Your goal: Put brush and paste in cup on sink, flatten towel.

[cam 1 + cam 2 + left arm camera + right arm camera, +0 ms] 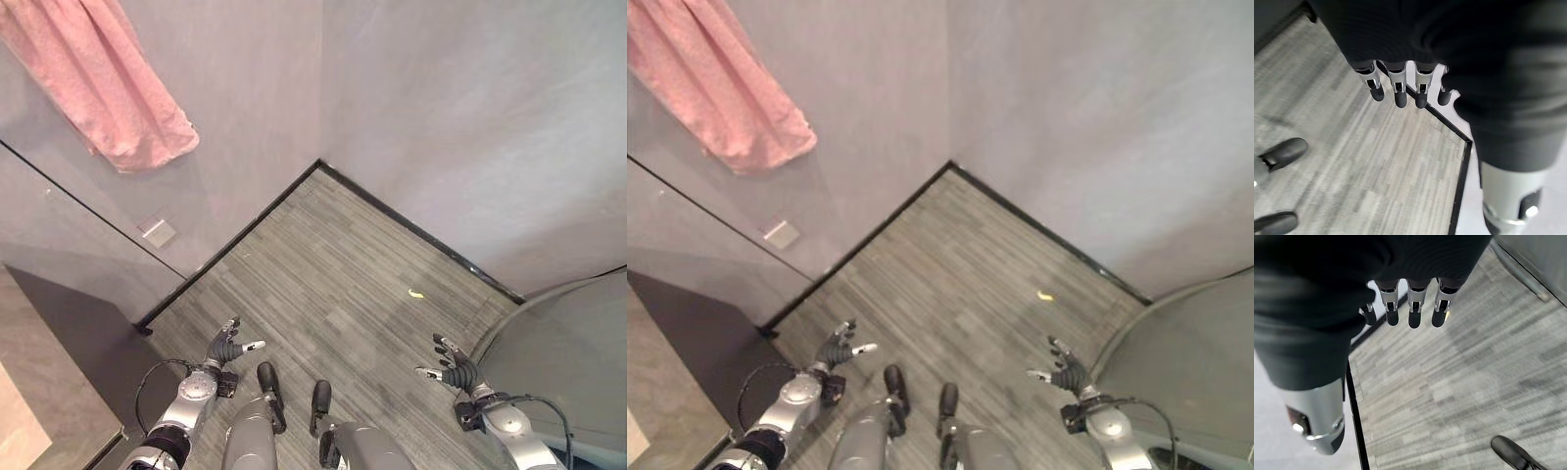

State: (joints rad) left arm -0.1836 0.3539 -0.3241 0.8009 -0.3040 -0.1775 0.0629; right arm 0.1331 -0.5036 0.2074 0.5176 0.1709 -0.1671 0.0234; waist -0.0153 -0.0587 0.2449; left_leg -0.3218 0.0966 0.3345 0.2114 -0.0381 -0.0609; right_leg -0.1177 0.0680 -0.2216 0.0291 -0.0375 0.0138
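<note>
Left eye view: a pink towel [108,88] is being displayed hanging against the grey wall [441,117] at upper left, its lower edge bunched and uneven. A grey striped floor [343,294] is being framed by the black skirting [411,227] at the room corner, with a small yellow scrap [415,292] lying on it. The left hand [228,346] and the right hand [453,365] are being held low over the floor, well apart, fingers spread and empty.

Right eye view: the same towel [720,93] is being shown high on the wall, far from both hands.

Left wrist view: the left hand's fingers [1397,90] are being held straight, grasping nothing, above the floor.

Right wrist view: the right hand's fingers [1413,308] are likewise being held straight and empty.
</note>
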